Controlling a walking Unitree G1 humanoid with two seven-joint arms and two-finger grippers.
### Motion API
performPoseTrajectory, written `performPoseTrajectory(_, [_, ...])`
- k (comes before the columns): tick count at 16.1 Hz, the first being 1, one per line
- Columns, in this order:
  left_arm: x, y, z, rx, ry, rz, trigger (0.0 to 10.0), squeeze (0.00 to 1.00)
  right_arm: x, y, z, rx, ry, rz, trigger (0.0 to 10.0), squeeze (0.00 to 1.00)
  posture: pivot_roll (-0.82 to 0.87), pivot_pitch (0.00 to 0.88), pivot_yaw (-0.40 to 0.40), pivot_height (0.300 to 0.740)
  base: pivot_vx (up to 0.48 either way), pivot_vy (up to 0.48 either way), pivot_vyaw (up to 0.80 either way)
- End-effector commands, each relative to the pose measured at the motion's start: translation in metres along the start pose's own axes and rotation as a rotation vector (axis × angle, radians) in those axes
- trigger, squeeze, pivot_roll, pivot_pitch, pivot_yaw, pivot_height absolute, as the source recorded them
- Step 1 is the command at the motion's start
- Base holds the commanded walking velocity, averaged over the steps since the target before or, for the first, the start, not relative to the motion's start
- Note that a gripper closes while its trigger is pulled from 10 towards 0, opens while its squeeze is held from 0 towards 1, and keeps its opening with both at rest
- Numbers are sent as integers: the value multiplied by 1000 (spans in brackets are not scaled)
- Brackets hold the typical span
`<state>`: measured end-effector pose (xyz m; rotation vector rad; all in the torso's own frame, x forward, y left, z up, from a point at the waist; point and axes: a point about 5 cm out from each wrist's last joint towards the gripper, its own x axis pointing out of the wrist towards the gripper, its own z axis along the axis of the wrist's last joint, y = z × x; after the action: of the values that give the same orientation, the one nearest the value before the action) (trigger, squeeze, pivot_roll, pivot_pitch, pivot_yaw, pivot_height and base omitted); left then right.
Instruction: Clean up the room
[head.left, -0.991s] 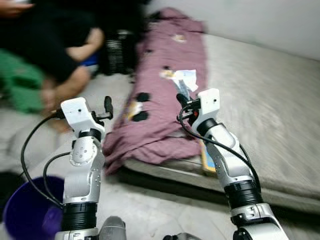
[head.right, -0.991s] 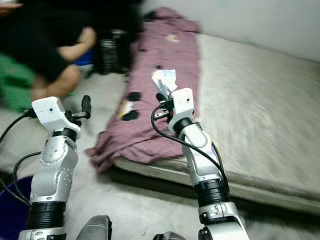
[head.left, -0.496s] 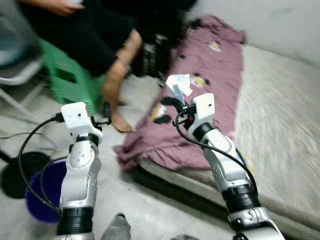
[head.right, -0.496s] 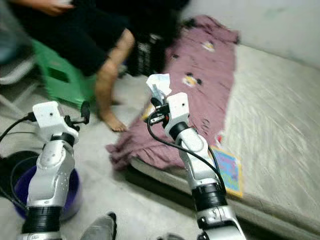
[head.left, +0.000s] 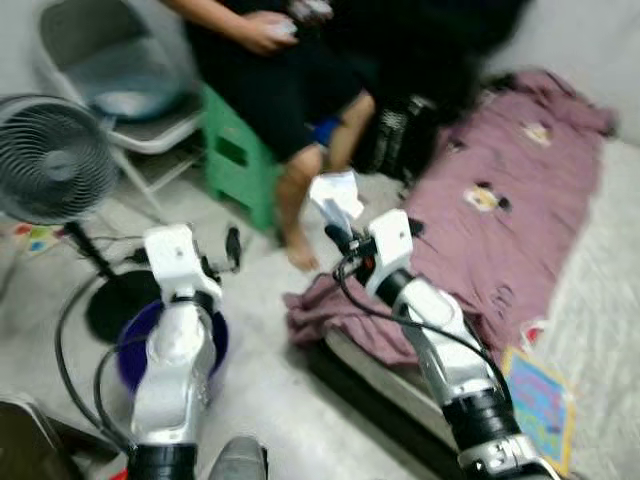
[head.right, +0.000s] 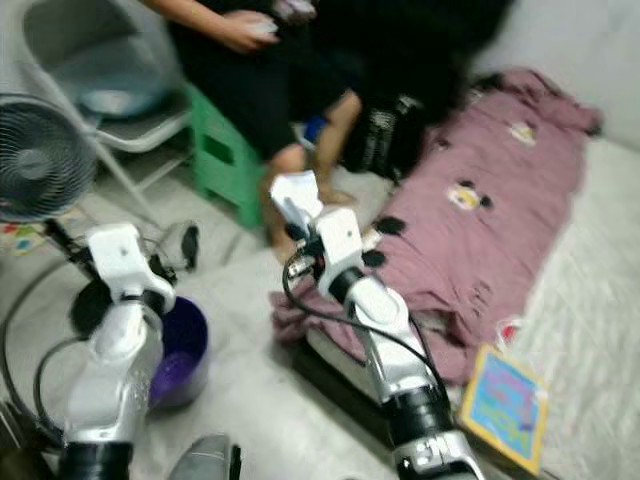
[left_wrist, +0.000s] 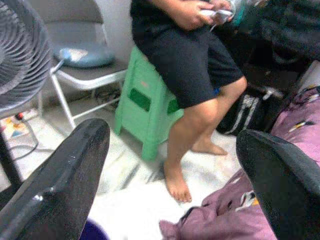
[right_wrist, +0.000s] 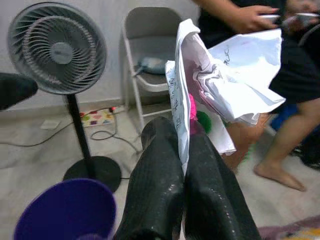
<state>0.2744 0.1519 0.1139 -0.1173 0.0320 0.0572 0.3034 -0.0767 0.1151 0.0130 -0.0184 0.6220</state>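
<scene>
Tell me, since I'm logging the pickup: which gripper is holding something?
The right gripper: its fingers are shut on crumpled white paper. The left gripper is open and empty.

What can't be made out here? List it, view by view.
- Crumpled paper in the right claw: its print is too blurred to read in the right wrist view.
- Purple bucket: its inside is cut off by the frame edge there, and the left arm hides part of it in the eye views.
- Person's hands: the held item is blurred in the left wrist view.
- Book on the mattress: cover blurred.
</scene>
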Motion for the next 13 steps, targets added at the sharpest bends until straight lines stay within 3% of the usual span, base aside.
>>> performPoseTrajectory(1, [-3,-3,1,5,1,-28,10000,0,2,7,4,-24,-14,35,10000,0,82,0,-84,740,0,0,794])
performPoseTrajectory(6, [-4,-12,1,-10,10,-50,10000,0,-2,10,4,-19,-15,42,10000,0,71,0,-92,740,0,0,794])
performPoseTrajectory(10, [-7,-15,1,-21,9,-70,10000,0,-3,10,5,-18,-12,48,10000,0,72,0,-103,740,0,0,0])
performPoseTrajectory(13, [-7,-16,2,-30,2,-56,10000,0,-3,14,6,-26,-12,75,10000,0,85,0,-130,740,0,0,613])
